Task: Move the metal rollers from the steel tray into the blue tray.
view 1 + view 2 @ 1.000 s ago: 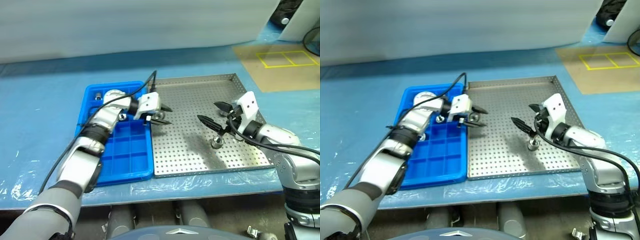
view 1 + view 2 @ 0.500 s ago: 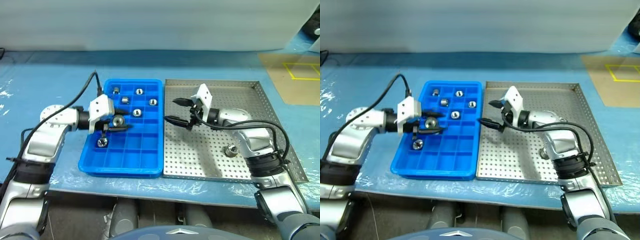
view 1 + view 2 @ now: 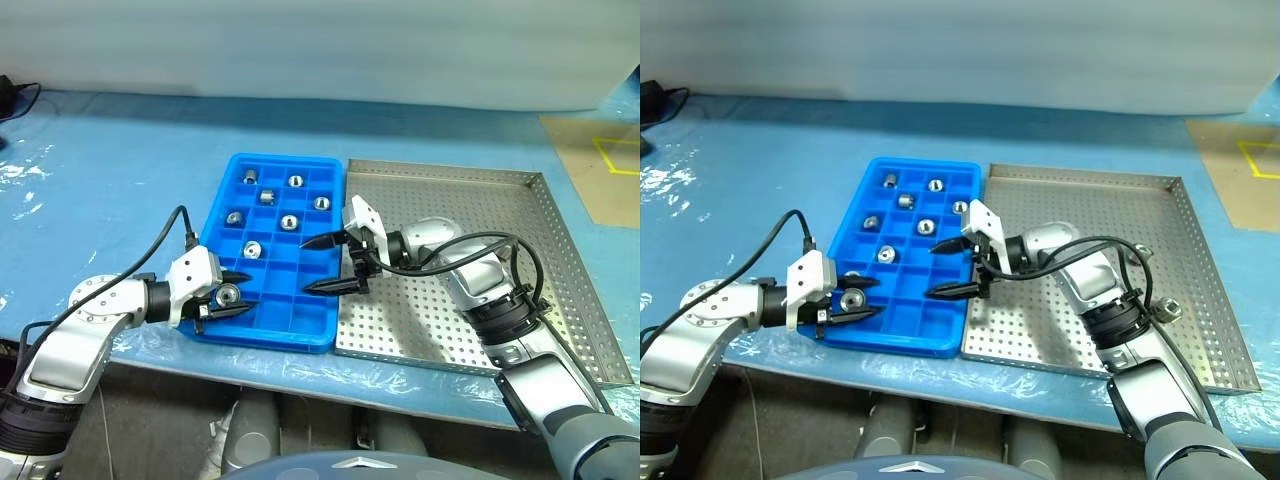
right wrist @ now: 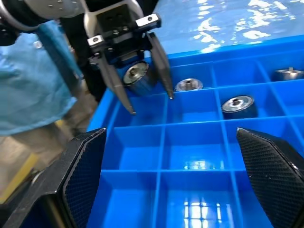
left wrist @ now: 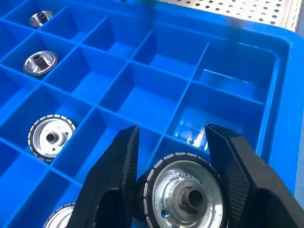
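The blue tray (image 3: 305,305) lies left of the steel tray (image 3: 470,215), and the two touch. Several metal rollers (image 3: 289,222) rest in the blue tray's far compartments. My left gripper (image 3: 232,298) hovers over that tray's near left corner, shut on one metal roller (image 5: 183,197) held flat side out. My right gripper (image 3: 312,266) reaches across the seam between the trays; its fingers stand wide open over the blue tray's right side with nothing between them. A small shiny piece (image 3: 1168,310) beside my right forearm on the steel tray may be another roller.
Both trays sit on a table under blue plastic sheeting (image 3: 120,160), whose front edge runs just below them. A tan patch with yellow tape (image 3: 615,165) lies at the far right. A black cable (image 3: 175,225) loops from my left wrist.
The camera has swung left. My left gripper carried the roller from the steel tray's edge to the blue tray's near left corner. My open right gripper moved left to the blue tray's edge.
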